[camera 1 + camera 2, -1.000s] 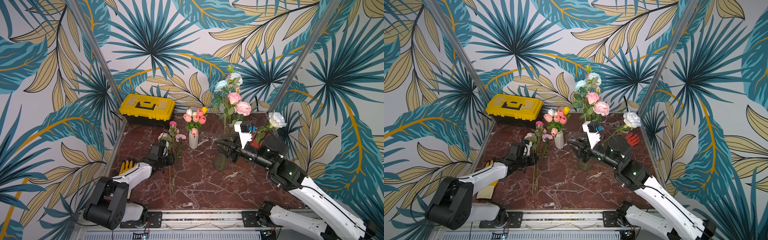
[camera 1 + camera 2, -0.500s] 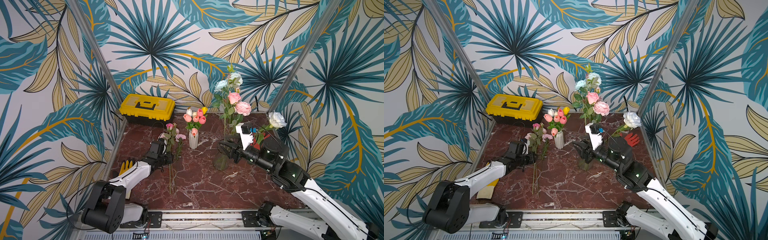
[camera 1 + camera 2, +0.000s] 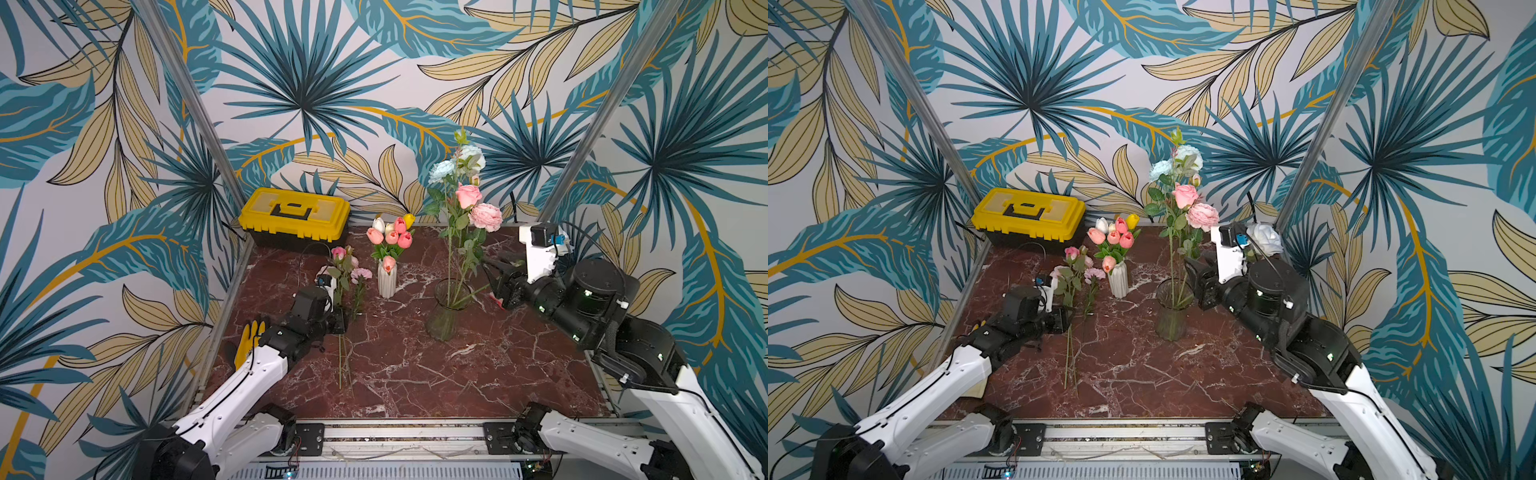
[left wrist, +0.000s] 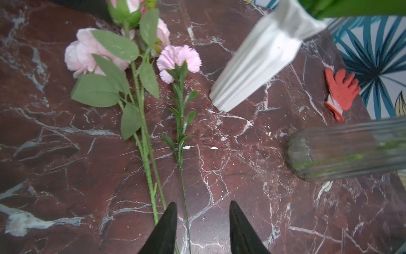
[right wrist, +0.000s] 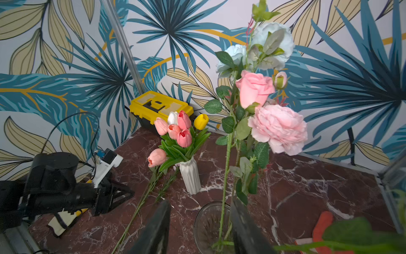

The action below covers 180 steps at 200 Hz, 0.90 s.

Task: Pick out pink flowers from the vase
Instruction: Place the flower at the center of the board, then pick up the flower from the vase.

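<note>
L gripper (image 4: 203, 202) part-open, empty, over frilly pink carnation (image 4: 179, 58) stem. R gripper (image 5: 201, 199) part-open, empty, by stems in clear ribbed glass vase (image 5: 204, 226).

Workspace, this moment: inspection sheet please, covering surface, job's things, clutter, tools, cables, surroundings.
Surface: dark red marble tabletop, white-veined.
Job's things: pink rose and pink peony stand in the glass vase; pink tulips in the white vase; pink carnation and pale pink rose lie flat on the marble.
Clutter: yellow toolbox at the back; red glove; yellow glove by the left arm.
Tools: left tool open over the laid stems, holding nothing; right tool open, a vase stem beyond its jaws.
Cables: black cable looped behind the left arm.
Surroundings: leaf-print walls, metal corner posts.
</note>
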### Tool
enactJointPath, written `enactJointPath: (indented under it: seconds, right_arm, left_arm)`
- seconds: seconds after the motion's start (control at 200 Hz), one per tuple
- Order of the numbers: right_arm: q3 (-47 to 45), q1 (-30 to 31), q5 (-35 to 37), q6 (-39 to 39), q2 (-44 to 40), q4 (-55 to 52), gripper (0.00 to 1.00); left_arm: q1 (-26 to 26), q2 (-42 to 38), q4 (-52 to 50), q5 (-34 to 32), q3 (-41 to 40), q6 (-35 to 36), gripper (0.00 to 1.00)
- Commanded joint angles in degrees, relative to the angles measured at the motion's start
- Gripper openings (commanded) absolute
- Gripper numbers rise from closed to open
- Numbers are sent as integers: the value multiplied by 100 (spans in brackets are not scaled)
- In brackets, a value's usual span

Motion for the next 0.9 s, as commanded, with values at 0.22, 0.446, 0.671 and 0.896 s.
enactJointPath:
  seconds: [0.22,0.446,0.671,0.896]
  right_arm:
    - [-234,31,697,1544,597,-872,34]
    - [268,6,1222,1982,715,-1281,35]
    - [932,-5,689,2169,1204,-1714,35]
    - [1333,1,720,2659,2019,-2078,35]
  left_arm:
    - [-937,-826,-632,-475,559,654,44]
    - [-994,-1118,-822,-319,695,853,47]
    - [-993,-1194,-788,-194,590,883,50]
    - [-992,-1352,-753,-262,573,913,52]
